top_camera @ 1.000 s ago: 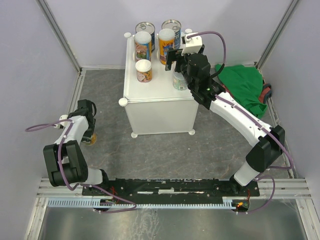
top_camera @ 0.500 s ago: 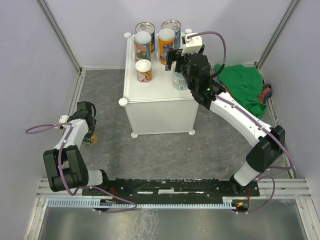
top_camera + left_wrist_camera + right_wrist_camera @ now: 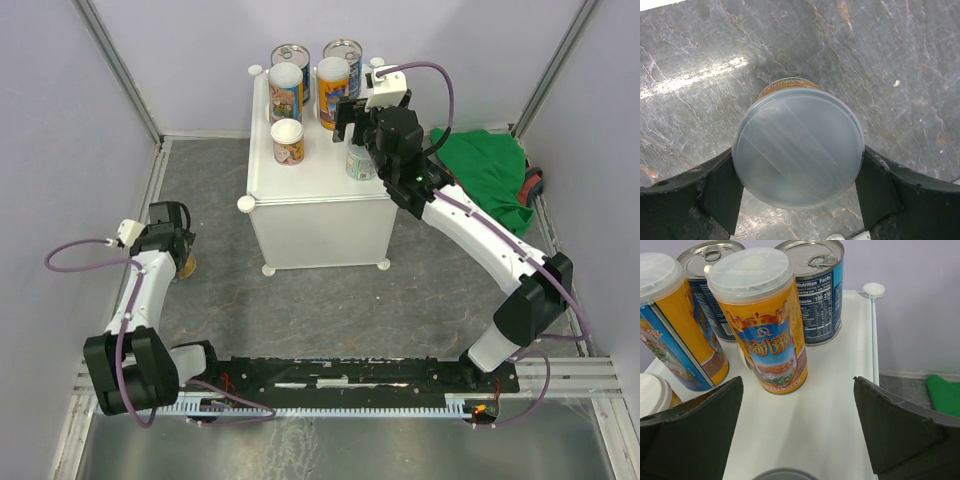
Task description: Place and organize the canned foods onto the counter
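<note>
My left gripper (image 3: 180, 258) is low over the grey floor, left of the counter (image 3: 320, 190). It is shut on an orange-labelled can (image 3: 189, 267). In the left wrist view both fingers press the sides of that white-lidded can (image 3: 797, 147). I cannot tell whether the can touches the floor. Two blue cans (image 3: 291, 55) with silver tops stand at the back of the counter. Three white-lidded cans (image 3: 286, 88) stand in front of them. My right gripper (image 3: 350, 118) hangs open over the counter top, behind a pale green can (image 3: 358, 166). The yellow can (image 3: 760, 320) stands ahead of its fingers.
A green cloth (image 3: 490, 175) lies on the floor right of the counter, beside the right arm. Pale lavender walls close in the floor on the left, back and right. The counter has round knobs (image 3: 874, 289) at its corners.
The left gripper has stayed closed on the orange can, and the left arm has moved a little. The right arm has hardly moved.
</note>
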Robot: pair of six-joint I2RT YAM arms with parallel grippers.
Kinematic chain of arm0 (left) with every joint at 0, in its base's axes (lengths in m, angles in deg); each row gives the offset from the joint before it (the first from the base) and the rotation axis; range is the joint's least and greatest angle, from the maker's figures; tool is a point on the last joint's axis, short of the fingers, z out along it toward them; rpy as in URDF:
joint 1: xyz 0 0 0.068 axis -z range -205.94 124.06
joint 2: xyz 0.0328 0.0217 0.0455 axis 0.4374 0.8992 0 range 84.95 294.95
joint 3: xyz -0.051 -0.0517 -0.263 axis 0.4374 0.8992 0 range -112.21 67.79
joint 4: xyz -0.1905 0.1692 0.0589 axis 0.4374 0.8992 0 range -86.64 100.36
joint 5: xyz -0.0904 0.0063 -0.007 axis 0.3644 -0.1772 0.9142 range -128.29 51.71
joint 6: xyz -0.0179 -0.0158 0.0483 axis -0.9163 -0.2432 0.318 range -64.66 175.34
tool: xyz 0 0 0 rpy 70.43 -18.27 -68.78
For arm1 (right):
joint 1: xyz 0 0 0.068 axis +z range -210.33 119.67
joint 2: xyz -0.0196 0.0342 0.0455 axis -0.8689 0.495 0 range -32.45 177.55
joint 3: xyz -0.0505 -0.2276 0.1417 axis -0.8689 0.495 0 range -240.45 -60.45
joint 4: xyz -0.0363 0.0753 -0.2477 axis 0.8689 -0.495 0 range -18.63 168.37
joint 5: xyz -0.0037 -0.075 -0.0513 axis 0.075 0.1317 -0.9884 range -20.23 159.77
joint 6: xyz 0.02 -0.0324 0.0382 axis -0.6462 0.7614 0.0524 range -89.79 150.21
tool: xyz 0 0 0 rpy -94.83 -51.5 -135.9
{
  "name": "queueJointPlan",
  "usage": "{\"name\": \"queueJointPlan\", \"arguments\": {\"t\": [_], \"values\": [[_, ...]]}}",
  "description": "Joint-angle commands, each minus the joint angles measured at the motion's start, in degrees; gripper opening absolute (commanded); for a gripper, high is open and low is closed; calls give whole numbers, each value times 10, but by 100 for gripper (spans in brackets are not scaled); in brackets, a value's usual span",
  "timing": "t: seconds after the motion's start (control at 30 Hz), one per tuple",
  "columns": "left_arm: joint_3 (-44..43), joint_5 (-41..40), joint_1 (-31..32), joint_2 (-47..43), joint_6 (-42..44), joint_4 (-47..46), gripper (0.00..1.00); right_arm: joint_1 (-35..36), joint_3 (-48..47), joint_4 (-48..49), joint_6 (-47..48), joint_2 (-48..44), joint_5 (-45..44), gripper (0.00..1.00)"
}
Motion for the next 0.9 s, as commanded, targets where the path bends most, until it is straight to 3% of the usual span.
{"name": "queueJointPlan", "arguments": {"t": [0.0,0.37,0.87], "values": [[-51,-41,19,-50,63,-42,3,-6,16,-55,-2,-15,-12,99],[-130,-57,84,-96,158,-40,3,-6,15,-62,-2,-35,-12,99],[-287,-141,239,-98,281,-20,3,-5,-17,-99,2,-69,12,99]]}}
